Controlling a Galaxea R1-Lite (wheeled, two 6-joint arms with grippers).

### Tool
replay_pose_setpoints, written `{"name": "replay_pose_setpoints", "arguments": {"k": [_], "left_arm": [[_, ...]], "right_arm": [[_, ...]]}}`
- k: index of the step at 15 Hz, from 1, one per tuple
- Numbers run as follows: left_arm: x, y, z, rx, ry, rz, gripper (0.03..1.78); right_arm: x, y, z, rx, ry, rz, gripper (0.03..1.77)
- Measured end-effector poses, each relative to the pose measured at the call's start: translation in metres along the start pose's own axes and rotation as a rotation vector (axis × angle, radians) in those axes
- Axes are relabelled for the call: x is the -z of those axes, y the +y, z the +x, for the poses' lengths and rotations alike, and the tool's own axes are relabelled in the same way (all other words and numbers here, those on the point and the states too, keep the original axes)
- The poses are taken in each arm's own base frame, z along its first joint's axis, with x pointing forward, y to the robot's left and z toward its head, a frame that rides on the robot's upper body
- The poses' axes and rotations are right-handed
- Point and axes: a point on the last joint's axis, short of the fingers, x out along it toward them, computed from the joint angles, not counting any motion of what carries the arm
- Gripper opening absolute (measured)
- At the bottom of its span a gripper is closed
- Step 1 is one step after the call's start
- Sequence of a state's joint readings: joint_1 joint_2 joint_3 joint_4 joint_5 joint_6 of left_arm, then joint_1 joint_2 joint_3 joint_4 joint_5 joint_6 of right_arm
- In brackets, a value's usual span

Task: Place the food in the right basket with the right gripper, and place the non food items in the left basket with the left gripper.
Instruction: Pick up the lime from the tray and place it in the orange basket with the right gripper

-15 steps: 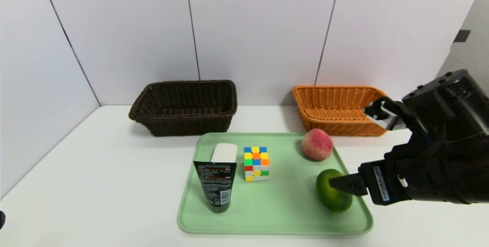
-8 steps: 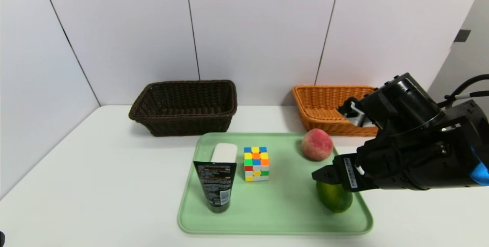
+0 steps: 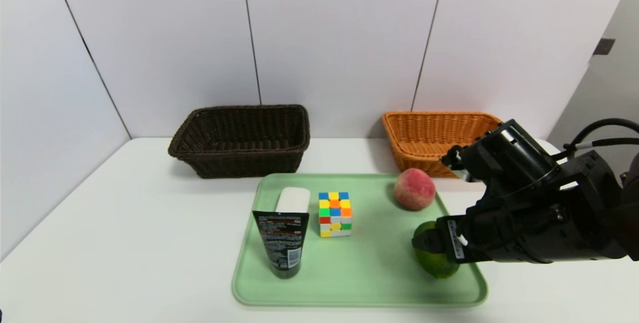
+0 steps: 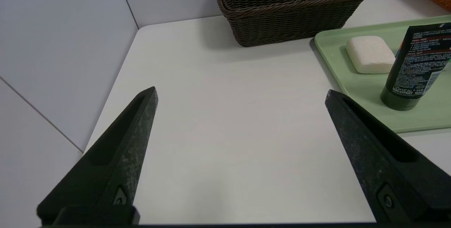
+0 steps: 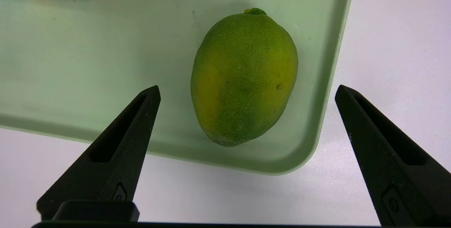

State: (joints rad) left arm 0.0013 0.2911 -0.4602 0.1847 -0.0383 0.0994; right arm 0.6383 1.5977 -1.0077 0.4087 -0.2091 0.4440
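The right gripper (image 5: 246, 92) hovers over the green mango (image 3: 435, 259) at the near right corner of the green tray (image 3: 359, 283), its jaws spread wide on either side of the fruit and seemingly not touching it. Farther back on the tray sits the peach (image 3: 414, 188), just in front of the orange basket (image 3: 439, 138). The left gripper (image 4: 241, 96) is parked, jaws apart, above the white table (image 4: 229, 115) left of the tray.

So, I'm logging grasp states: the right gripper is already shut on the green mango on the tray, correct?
Not quite. The right wrist view shows the right gripper open, its fingers either side of the green mango without touching it. The mango does lie on the tray.
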Motion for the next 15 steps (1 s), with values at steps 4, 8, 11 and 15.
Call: {"name": "replay_pose_setpoints", "arguments": {"k": [4, 8, 11, 15], "left_arm": [[0.0, 0.0, -0.001, -0.001, -0.006, 0.001, 1.69], [0.003, 0.0, -0.002, 0.001, 0.01, 0.001, 1.69], [0.004, -0.001, -0.003, 0.001, 0.01, 0.001, 1.69], [0.005, -0.001, -0.003, 0.001, 0.014, 0.001, 1.69]], "right_arm": [[0.004, 0.001, 0.013, -0.025, -0.047, 0.013, 1.71], [0.009, 0.002, 0.022, -0.018, -0.028, 0.027, 1.71], [0.011, 0.005, 0.027, -0.015, -0.013, 0.024, 1.71], [0.008, 0.008, 0.034, -0.019, -0.023, 0.023, 1.71]]}}
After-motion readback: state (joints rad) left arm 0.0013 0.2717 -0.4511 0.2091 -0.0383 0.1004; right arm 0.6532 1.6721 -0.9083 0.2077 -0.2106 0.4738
